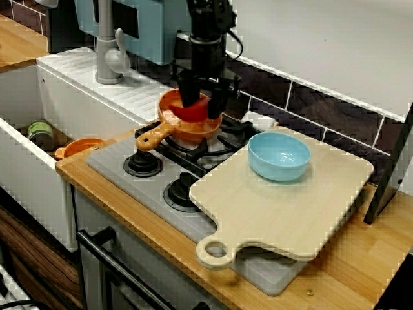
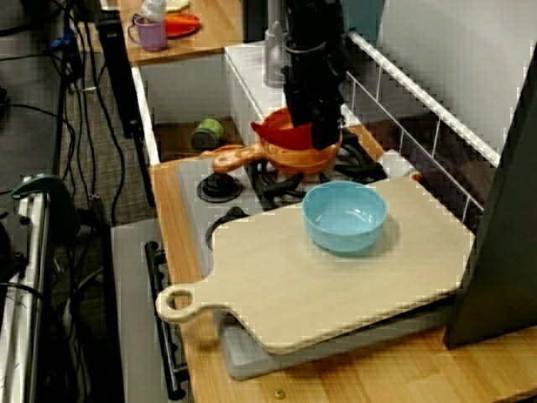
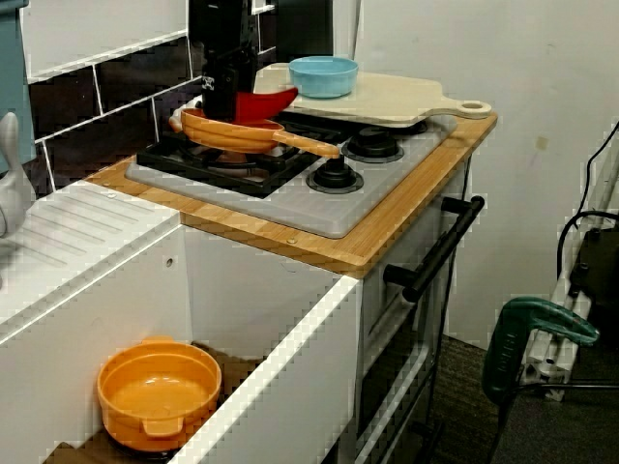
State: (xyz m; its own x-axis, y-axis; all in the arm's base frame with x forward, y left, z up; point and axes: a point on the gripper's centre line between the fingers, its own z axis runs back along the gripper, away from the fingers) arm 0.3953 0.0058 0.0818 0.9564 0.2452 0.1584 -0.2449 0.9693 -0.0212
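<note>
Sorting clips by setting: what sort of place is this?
Probably a toy or mock kitchen: a gas hob, a white sink beside it, and an orange pan under the end effector.

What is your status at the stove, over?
Tool down in orange pan, shut on red piece. Blue bowl on board nearby, apart.

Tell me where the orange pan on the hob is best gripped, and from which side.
Probably its long handle, from straight above, with the claw closing across it. The handle juts flat off the orange pan toward the front of the hob, slim and free. The round body is wide and has the red piece in it at the claw.
</note>
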